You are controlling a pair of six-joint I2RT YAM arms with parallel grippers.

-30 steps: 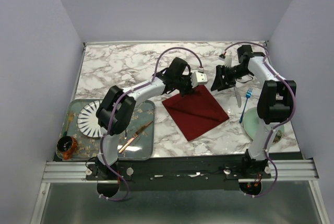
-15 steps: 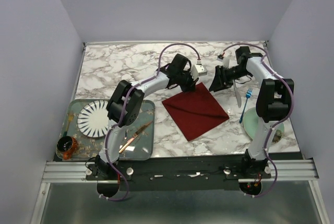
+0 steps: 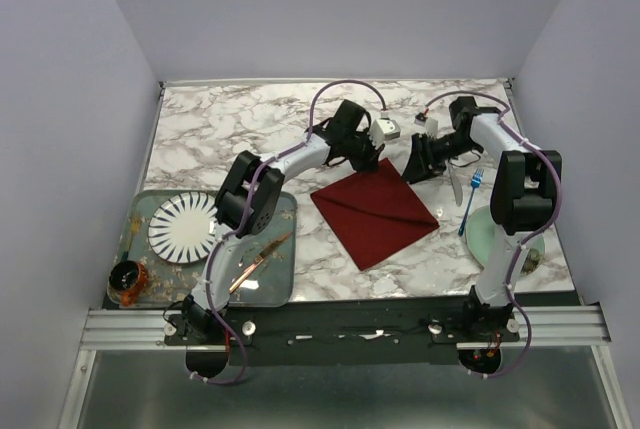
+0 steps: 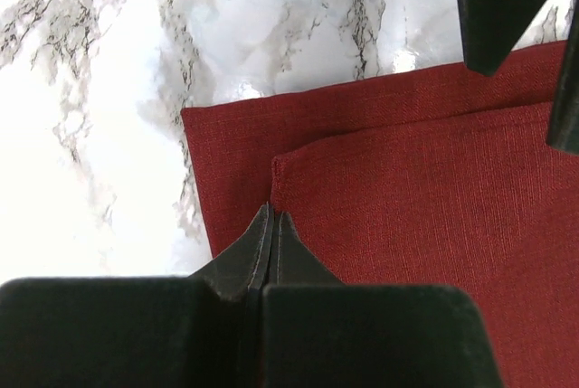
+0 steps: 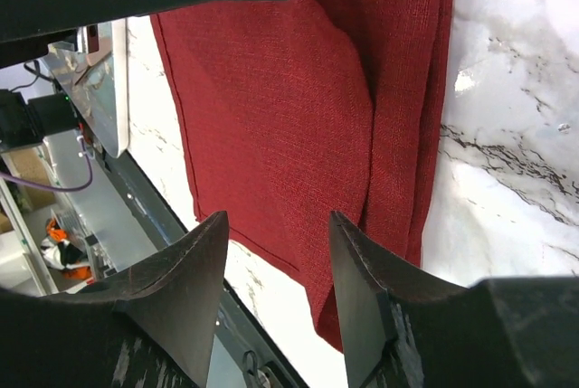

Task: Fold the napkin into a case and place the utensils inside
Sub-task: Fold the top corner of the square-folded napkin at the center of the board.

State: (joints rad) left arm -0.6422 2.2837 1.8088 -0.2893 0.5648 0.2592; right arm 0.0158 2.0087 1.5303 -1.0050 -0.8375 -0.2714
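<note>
The napkin (image 3: pixel 375 214) lies on the marble tabletop (image 3: pixel 230 124) at the centre of the overhead view, set like a diamond. It is folded over itself, so that an upper layer sits a little inside the lower one and a crease runs slantwise across it. It is a broad folded square, not a narrow pocket. The left end effector (image 4: pixel 271 225) is at the napkin's upper corner. Its two dark fingers are closed, their tips pressed together on the edge of the upper layer, which the right wrist view shows rising a little toward them. The right end effector (image 5: pixel 276 218) hangs just above the same end of the cloth, to the right of the left one in the overhead view. Its fingers stand apart with nothing between them, and the red cloth is seen through the gap. The blue-handled fork (image 3: pixel 470 199) and the pale silvery utensil (image 3: pixel 453 184) lie side by side on the tabletop right of the napkin, outside it, the fork's lower end at the rim of a pale green plate (image 3: pixel 490 239). At the lower left a tray (image 3: pixel 285 289) holds a white striped plate (image 3: pixel 183 227) and a copper-coloured knife (image 3: pixel 258 262).
</note>
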